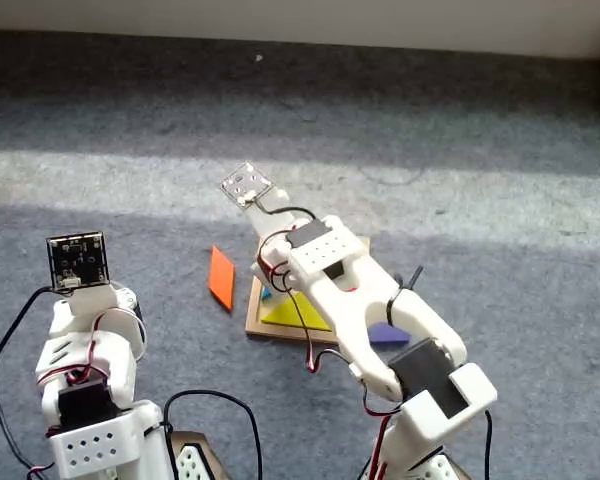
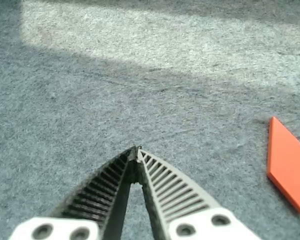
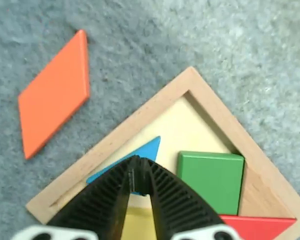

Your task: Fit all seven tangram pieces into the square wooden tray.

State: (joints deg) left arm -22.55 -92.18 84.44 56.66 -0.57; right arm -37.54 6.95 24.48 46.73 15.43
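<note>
While beside tray (image 1: 254,312), orange piece (image 1: 221,277): long axis approx along tray side.

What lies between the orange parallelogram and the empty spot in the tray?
Nothing loose: only bare carpet and the raised rim of the wooden tray separate the orange parallelogram from the open corner beside the blue piece and green square.

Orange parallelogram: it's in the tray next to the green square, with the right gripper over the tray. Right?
Not quite. The orange parallelogram lies outside the tray, on the carpet beside its rim, as the right wrist view shows. The rest stands: the green square is in the tray and the right gripper is over the tray.
</note>
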